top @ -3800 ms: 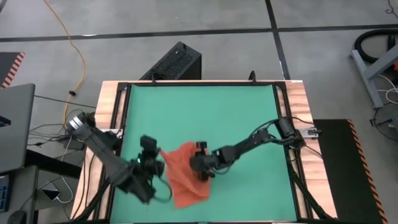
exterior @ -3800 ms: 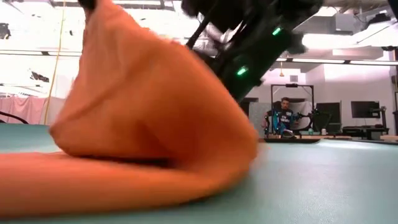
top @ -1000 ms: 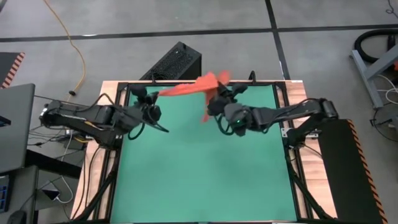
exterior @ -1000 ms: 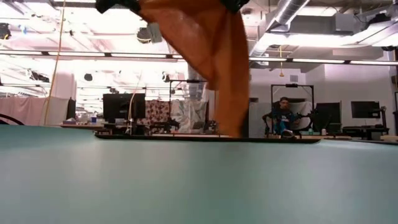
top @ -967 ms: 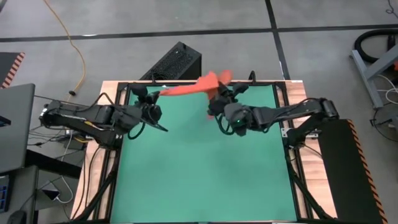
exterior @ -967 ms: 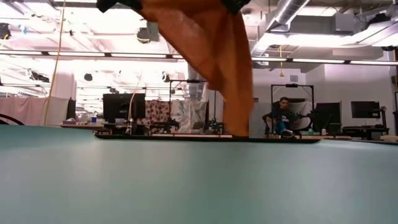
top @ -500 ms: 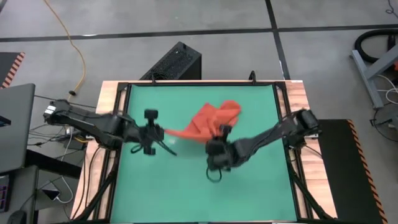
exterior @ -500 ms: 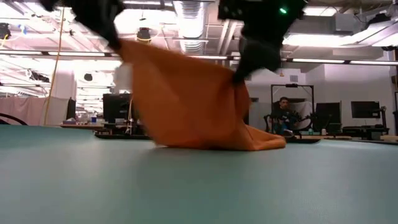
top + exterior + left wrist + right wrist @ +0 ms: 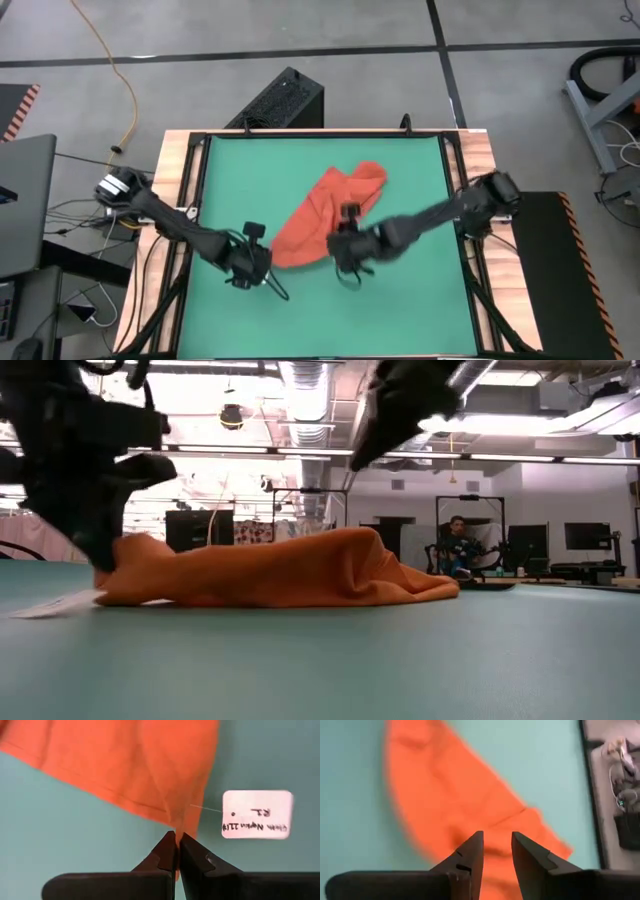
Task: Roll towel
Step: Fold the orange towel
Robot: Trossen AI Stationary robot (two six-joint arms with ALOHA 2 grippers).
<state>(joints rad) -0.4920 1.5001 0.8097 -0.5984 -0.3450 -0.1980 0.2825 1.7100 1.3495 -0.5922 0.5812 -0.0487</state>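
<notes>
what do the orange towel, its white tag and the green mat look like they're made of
Towel: soft matte woven cloth, judging by its limp folds and stitched hem. Tag: looks like thin paper or card, flat with handwriting. Mat: smooth, even green sheet with a slight sheen, perhaps rubber or vinyl; hard to tell.

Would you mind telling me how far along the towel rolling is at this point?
Done: the towel lies on the green mat, spread but rumpled. In hand: the left gripper is shut on one corner near the white tag, while the right gripper stands open above the cloth, holding nothing. Left: flattening and all the rolling; no roll shows.
</notes>
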